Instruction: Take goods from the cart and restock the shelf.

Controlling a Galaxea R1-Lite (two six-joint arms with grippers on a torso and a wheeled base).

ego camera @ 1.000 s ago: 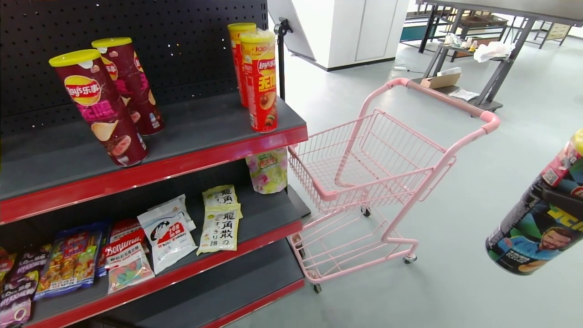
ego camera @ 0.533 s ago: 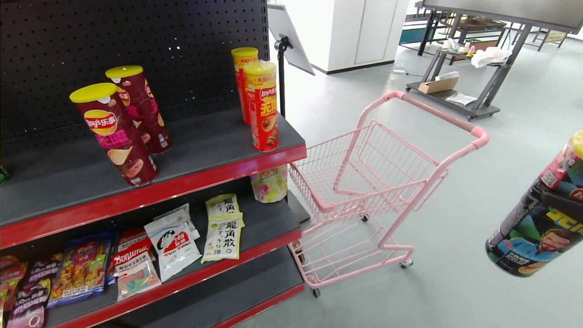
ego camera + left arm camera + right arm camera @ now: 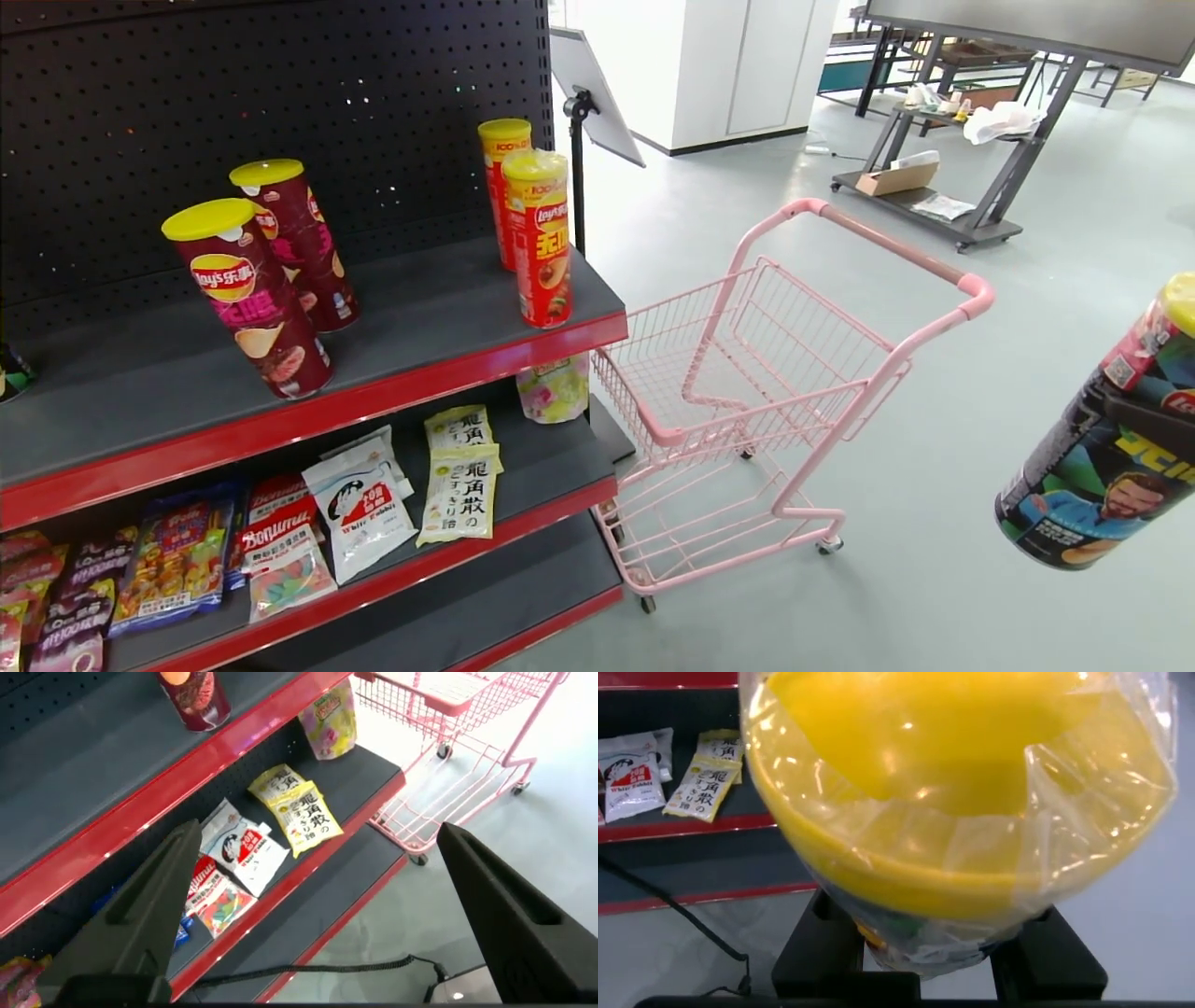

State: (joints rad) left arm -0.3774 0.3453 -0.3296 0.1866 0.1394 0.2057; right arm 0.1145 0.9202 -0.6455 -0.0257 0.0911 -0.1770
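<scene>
Print was everywhere: logos on the maroon cans (image 3: 247,299) and red cans (image 3: 541,245), bold characters on the yellow packets (image 3: 459,485), lettering on the colourful can (image 3: 1092,467), none quoted.

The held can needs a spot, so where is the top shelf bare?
Widest bare stretch for the held can: top shelf between the maroon cans and the red cans. A second patch lies left of the maroon cans. The lower shelf is crowded with snack bags toward its left.

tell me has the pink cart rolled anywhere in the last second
No. The pink cart keeps its place beside the shelf end; the whole head view shifted, so the camera moved.
</scene>
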